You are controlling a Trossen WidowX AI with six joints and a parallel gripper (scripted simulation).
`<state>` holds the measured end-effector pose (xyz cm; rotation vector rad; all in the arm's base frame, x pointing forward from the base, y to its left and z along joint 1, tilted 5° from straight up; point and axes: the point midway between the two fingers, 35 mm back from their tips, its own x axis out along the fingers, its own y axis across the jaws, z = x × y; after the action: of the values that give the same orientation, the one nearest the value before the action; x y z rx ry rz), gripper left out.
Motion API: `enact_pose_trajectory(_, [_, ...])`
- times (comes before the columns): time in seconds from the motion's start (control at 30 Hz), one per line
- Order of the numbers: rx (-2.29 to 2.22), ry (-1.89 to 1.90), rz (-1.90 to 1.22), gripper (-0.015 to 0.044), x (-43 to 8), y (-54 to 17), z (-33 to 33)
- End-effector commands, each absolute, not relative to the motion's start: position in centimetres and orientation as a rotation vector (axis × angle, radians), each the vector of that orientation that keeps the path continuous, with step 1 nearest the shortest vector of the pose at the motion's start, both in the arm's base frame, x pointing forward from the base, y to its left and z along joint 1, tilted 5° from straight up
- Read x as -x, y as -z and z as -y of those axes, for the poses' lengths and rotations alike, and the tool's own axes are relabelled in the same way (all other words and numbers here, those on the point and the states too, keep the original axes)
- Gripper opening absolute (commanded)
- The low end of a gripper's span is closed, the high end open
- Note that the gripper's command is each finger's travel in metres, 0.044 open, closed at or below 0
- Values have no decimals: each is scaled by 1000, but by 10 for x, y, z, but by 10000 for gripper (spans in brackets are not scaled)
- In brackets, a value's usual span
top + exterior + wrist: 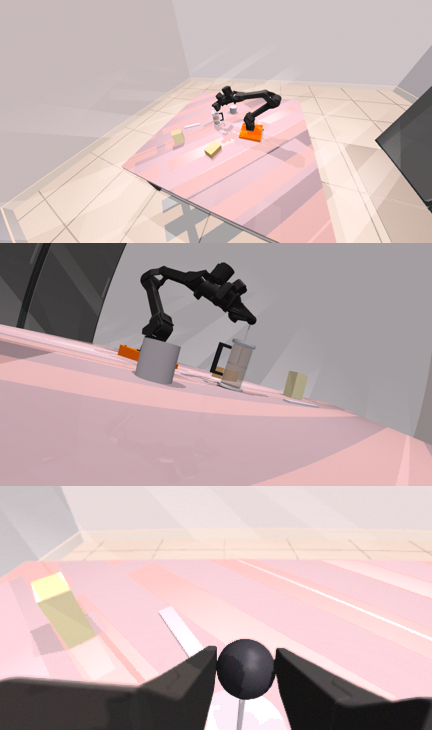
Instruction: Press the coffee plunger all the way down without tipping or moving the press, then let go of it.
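Observation:
The coffee press, a clear cylinder [216,118] [236,362] with a black handle [215,359], stands upright on the table. Its plunger knob, a black ball [251,320] [246,669], sits on a thin rod [247,333] [241,713] that still rises above the lid [243,343]. The plunger disc [236,365] shows about halfway down inside the cylinder. My gripper [216,107] [245,655] is shut on the knob, one finger on each side of it. The knob stands clear above the lid.
A grey cylinder [233,109] [157,360] stands near the press on its handle side. A white flat bar [192,125] [180,631], a pale yellow block [177,137] [295,385] [67,611] and a tan block [213,149] lie on the table. The orange base [250,132] holds the arm.

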<state>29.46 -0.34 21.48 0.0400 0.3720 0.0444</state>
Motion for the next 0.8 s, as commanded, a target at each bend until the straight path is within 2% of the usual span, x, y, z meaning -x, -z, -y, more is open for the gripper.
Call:
enact_pose_trajectory(0.0, [-52, -43, -447, 117, -295, -185, 3])
enact_pose_trajectory(0.77, [-52, -43, -447, 117, -308, -172, 0])
